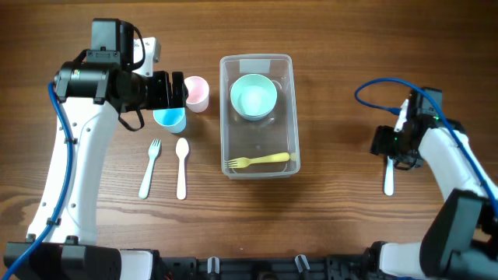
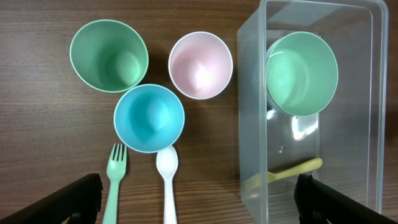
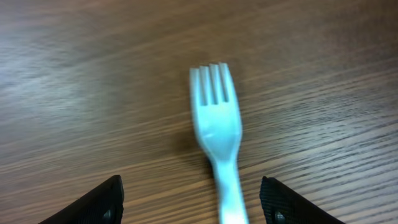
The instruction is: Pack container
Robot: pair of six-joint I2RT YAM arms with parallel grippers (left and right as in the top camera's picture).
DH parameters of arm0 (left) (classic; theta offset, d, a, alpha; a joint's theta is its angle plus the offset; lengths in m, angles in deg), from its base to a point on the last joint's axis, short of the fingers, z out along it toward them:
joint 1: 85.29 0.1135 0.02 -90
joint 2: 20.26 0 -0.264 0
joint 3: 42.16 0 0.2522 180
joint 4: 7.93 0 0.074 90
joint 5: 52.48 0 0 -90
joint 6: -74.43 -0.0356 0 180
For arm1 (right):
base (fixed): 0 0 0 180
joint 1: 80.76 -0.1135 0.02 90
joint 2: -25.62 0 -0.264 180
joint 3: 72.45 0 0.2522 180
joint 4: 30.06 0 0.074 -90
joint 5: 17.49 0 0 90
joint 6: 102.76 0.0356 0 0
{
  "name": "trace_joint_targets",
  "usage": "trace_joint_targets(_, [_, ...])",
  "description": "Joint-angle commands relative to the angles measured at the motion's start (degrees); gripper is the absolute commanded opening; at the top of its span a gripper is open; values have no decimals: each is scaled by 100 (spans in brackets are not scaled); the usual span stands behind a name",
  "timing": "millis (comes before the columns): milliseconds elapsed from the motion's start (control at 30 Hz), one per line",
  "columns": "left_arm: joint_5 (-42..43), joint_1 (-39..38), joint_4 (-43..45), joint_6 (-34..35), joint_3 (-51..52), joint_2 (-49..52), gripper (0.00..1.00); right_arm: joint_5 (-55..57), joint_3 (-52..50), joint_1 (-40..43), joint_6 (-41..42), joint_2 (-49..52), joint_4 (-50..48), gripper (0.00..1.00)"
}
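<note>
The clear container (image 1: 225,117) stands mid-table and holds a mint bowl (image 1: 254,96) and a yellow fork (image 1: 261,161). It also shows in the left wrist view (image 2: 250,124), with the bowl (image 2: 301,73) and yellow fork (image 2: 292,169) inside. My left gripper (image 1: 176,92) is open and empty, high above the cups (image 2: 199,202). My right gripper (image 1: 394,159) is open, low over a pale blue fork (image 3: 217,124) lying on the table, with the handle between the fingers (image 3: 193,199).
Left of the container are a green cup (image 2: 109,55), a pink cup (image 2: 200,65) and a blue cup (image 2: 149,117). A green fork (image 2: 114,180) and a white spoon (image 2: 168,180) lie in front of them.
</note>
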Motion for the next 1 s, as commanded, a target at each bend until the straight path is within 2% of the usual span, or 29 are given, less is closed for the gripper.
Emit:
trace_joint_targets(0, [9,-20,-2,-114,-87,7,100,-173,11,348,-295,487,15,71])
trace_joint_targets(133, [9,-20,0,-114,-87,7,100,-238,11,369,-404,549,-42,68])
trace_joint_targets(167, [9,-20,-2,-114,-87,7,100,-236,11,369,-492,553,-31,64])
trace_joint_targets(367, [9,-20,-2,-114,-87,7,100,-238,11,369,-339,557,31,64])
trace_joint_targets(533, [9,-20,-2,-114,-87,7,100,-260,-4,358,68,570,13,46])
trace_joint_targets(600, [9,-20,-2,-114,-87,7,100,-258,-31,358,214,684,-22,48])
trace_joint_targets(633, [9,-20,-2,-114,-87,7,100,-262,-55,358,378,774,-55,41])
trace_joint_targets(667, [9,-20,-2,-114,-87,7,100,-260,-59,358,485,844,-26,28])
trace_joint_targets(767, [9,-20,-2,-114,-87,7,100,-260,-57,358,496,931,48,16])
trace_joint_targets(800, [9,-20,-2,-114,-87,7,100,-260,-31,358,498,903,57,17])
trace_joint_targets(833, [9,-20,0,-114,-87,7,100,-260,81,354,496,846,129,15])
trace_joint_targets(867, [9,-20,0,-114,-87,7,100,-264,199,352,503,798,238,6])
trace_joint_targets(967, [9,-20,-2,-114,-87,7,100,-352,1241,179,498,332,1084,4])
